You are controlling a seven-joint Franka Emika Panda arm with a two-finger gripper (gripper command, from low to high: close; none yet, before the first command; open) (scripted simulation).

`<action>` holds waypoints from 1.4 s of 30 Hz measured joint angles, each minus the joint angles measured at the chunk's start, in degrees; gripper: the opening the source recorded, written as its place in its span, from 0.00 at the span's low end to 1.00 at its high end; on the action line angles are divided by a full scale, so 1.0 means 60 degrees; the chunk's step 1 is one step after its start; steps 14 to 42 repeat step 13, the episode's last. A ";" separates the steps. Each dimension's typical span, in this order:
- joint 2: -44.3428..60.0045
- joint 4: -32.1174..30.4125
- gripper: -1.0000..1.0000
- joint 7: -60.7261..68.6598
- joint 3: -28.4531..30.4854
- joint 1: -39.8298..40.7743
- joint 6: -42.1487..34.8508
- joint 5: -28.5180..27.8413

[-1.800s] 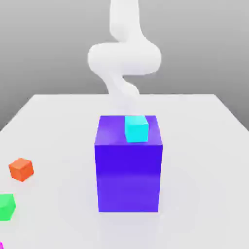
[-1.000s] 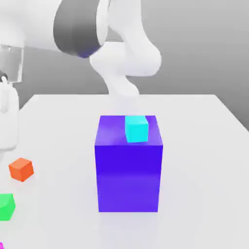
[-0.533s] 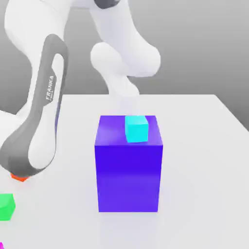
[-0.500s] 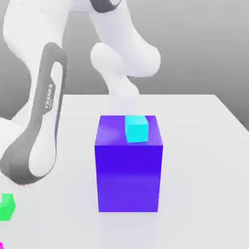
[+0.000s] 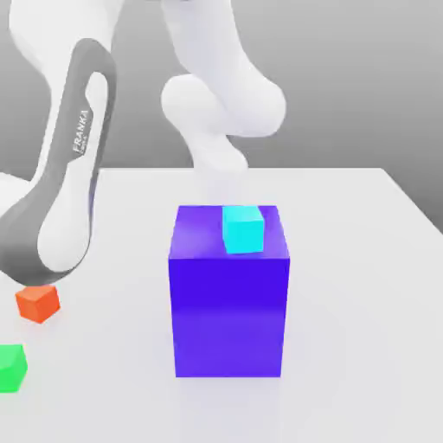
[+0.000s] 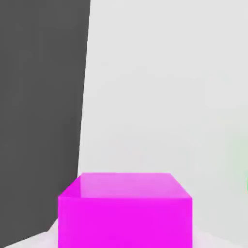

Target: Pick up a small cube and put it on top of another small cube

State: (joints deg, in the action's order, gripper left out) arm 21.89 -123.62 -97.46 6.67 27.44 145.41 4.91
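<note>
Lift step: arm looms just above small orange-red cube, exterior view's left, near green cube. Finger state: closed on magenta cube. Next: carry over another small cube, lower, release.

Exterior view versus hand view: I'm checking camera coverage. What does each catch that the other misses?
Exterior view alone: the small orange-red cube, a green cube, a cyan cube atop the big blue-purple block, and the arm. Hand view alone: a magenta cube. Both: the white table.
</note>
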 joint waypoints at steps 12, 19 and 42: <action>-0.0385 -0.1919 1.00 -0.0141 0.0398 0.0616 0.1501 0.0356; -0.0385 -0.1919 1.00 -0.0141 0.0398 0.0616 0.1501 0.0356; -0.0385 -0.1919 1.00 -0.0141 0.0398 0.0616 0.1501 0.0356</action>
